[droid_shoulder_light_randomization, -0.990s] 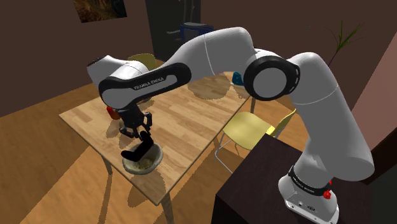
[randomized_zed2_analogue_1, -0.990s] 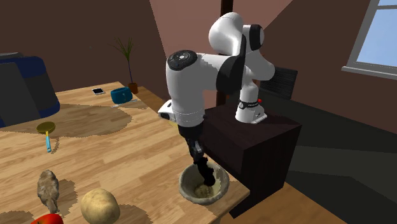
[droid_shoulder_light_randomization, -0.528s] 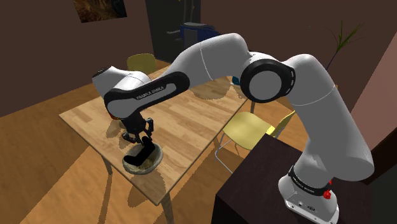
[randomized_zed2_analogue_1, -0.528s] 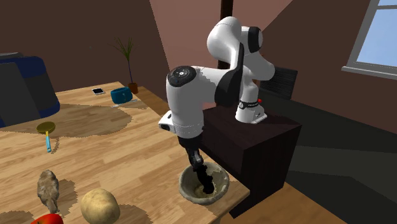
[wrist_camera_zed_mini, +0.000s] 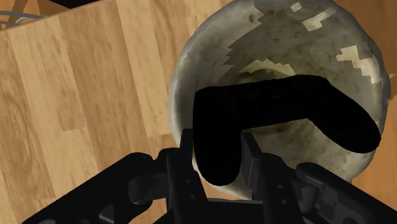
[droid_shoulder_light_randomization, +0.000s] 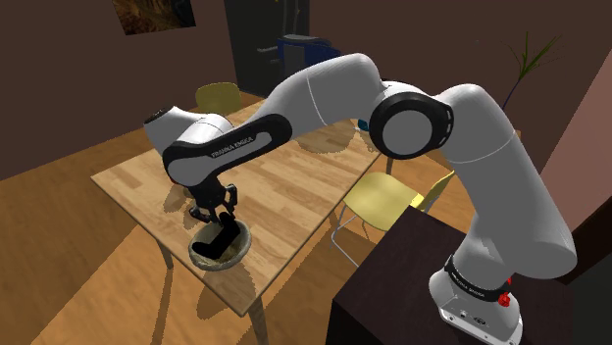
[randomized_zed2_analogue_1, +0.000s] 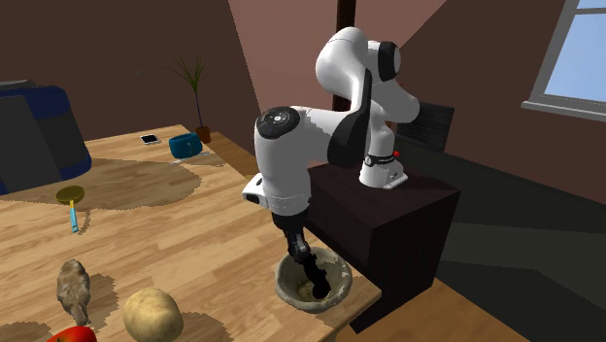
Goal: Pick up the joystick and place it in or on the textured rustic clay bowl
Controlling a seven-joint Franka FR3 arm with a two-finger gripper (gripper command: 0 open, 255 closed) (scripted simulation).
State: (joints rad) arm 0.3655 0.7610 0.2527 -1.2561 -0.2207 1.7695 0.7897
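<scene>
Pincer point(wrist_camera_zed_mini: 217, 144) is clamping one grip of the black joystick point(wrist_camera_zed_mini: 286, 105), holding it low inside the mottled beige bowl point(wrist_camera_zed_mini: 210, 57) sitting near the wooden tabletop point(wrist_camera_zed_mini: 83, 95) edge.

**Bowl** point(wrist_camera_zed_mini: 343, 44): rough, mottled, clay-like surface, dull beige with paler patches.
**Joystick** point(wrist_camera_zed_mini: 273, 102), inside the bowl: smooth, plain matt black, no sheen.
**Table** point(wrist_camera_zed_mini: 83, 95), under the bowl: light wood planks with visible grain, satin finish.
**Arm** point(droid_shoulder_light_randomization: 324, 88), above the bowl: smooth glossy white shell, dark joints.
</scene>
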